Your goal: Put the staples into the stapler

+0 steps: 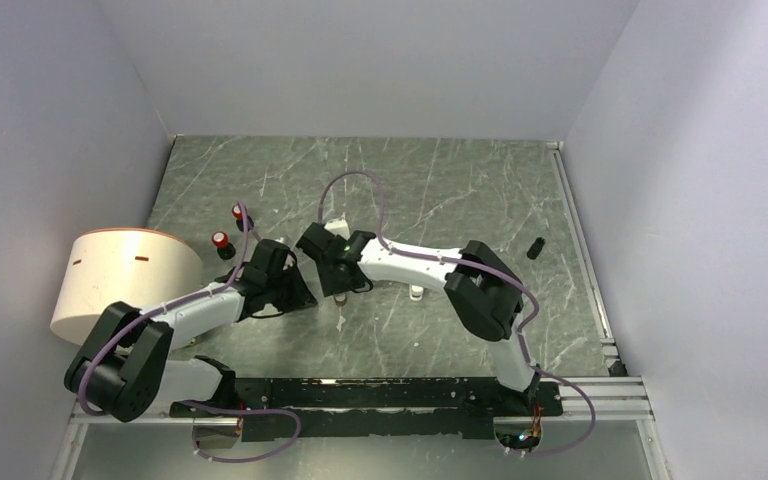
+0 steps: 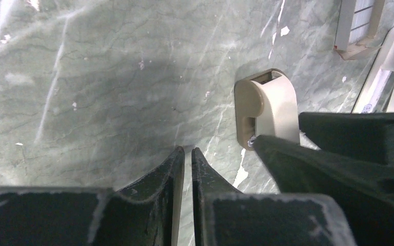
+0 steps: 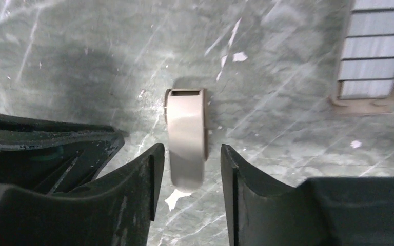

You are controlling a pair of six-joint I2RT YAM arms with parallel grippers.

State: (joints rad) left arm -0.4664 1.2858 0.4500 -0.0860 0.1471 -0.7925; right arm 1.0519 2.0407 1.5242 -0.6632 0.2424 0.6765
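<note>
The stapler (image 3: 185, 134) is a stubby beige block lying flat on the green marbled table, its lid down. My right gripper (image 3: 192, 148) is open and straddles the stapler's near end, with a gap on each side. My left gripper (image 2: 188, 149) is shut to a thin slit with nothing visible in it, just left of the stapler (image 2: 267, 105). In the top view both grippers meet at mid-table, left (image 1: 295, 285) and right (image 1: 330, 272), and cover the stapler. Grey ribbed strips in a tan frame (image 3: 369, 51) look like the staples and lie beyond the stapler.
A long white stapler (image 2: 390, 66) lies close by on the right of the left wrist view. A big white cylinder (image 1: 120, 280) stands at the left wall. Two small red-and-white items (image 1: 222, 240) sit behind the left arm. A small dark object (image 1: 535, 248) lies at the right.
</note>
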